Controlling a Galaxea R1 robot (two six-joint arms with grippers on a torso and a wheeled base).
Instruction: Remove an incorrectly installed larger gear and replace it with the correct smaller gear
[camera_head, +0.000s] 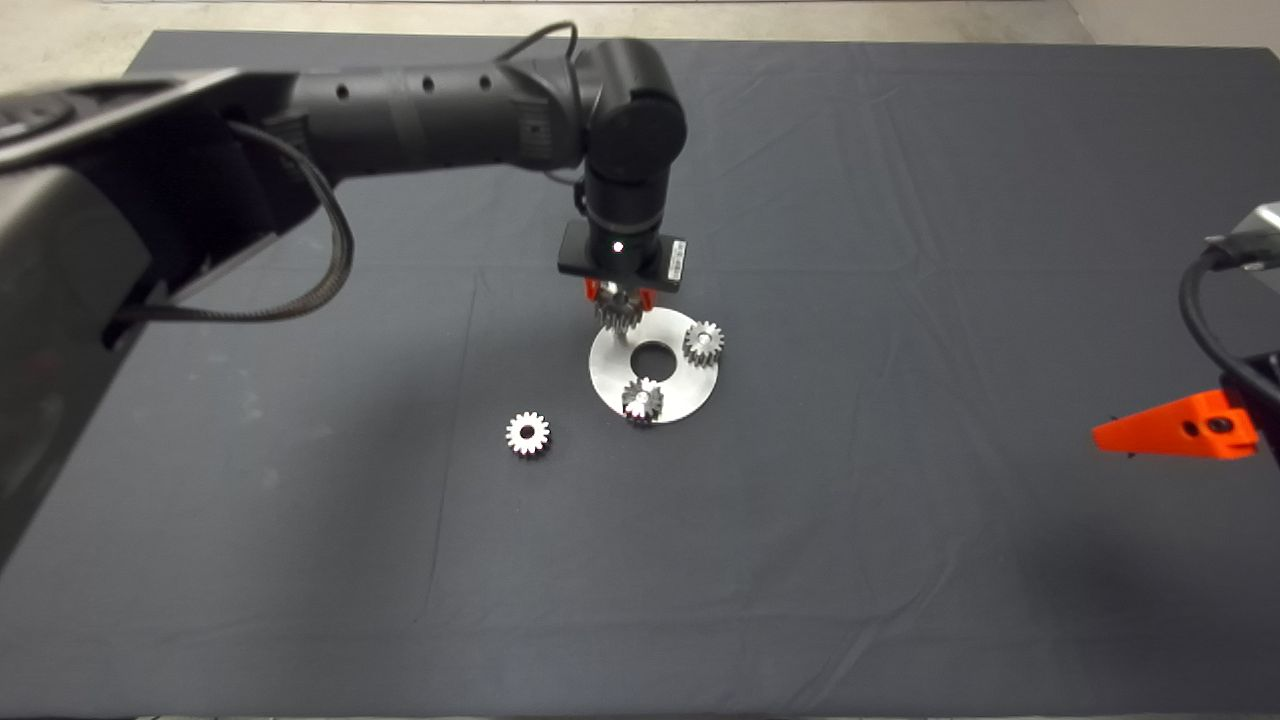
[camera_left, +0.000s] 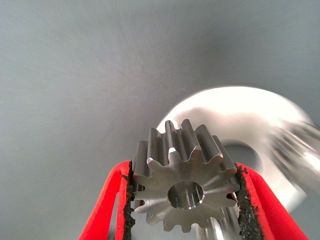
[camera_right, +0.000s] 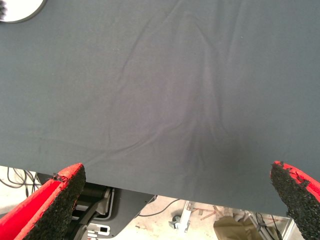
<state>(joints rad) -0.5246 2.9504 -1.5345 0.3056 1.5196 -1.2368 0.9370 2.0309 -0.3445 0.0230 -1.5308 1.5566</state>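
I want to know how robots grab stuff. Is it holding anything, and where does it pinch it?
The left gripper holds the larger gear, pinched by its toothed rim on opposite sides. The right gripper holds nothing.

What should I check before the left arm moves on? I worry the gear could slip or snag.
1. Left gripper shut on the larger gear: ok.
2. Both pads against its teeth: ok.
3. Gear lifted clear of the round plate: cannot tell.
4. Two small gears seated on the plate: ok.
5. The smaller gear free on the mat: ok.
6. Right gripper parked, open: ok.
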